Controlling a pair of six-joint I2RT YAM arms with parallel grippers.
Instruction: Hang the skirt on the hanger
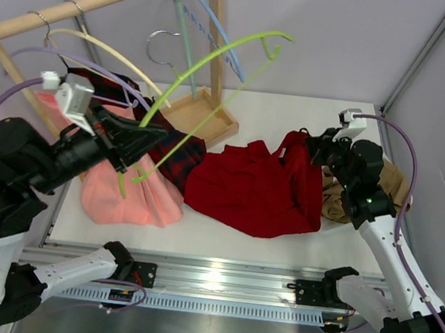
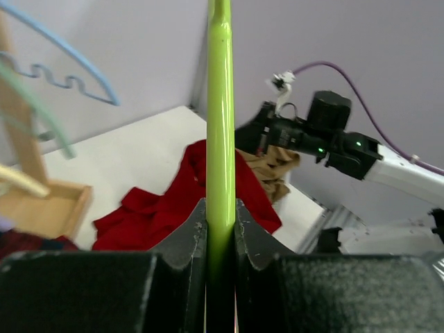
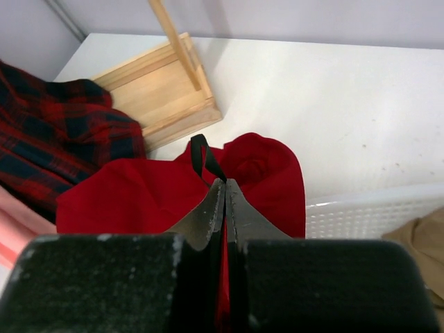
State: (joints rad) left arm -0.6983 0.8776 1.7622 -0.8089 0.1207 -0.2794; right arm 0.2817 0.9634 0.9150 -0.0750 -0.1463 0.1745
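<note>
Deep-red pleated skirt [image 1: 256, 190], heaped on the tabletop [image 1: 292, 110] just beside the wooden rack base [image 1: 204, 117], one edge lifted. It is judged light, limp and prone to sag, so best held at the waistband. The right hand [image 3: 224, 194] is pinched shut on that edge, by a black loop [image 3: 201, 156]. The left hand [image 2: 220, 222] clamps the lime-green hanger [image 2: 220, 104], thin, stiff and likely slick, slanting above the rack base.

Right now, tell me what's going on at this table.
The left gripper is shut on the lime-green hanger, holding it up off the table. The right gripper is shut on an edge of the deep-red skirt, holding that part up while the rest lies on the table. The skirt is not yet on the hanger.
</note>
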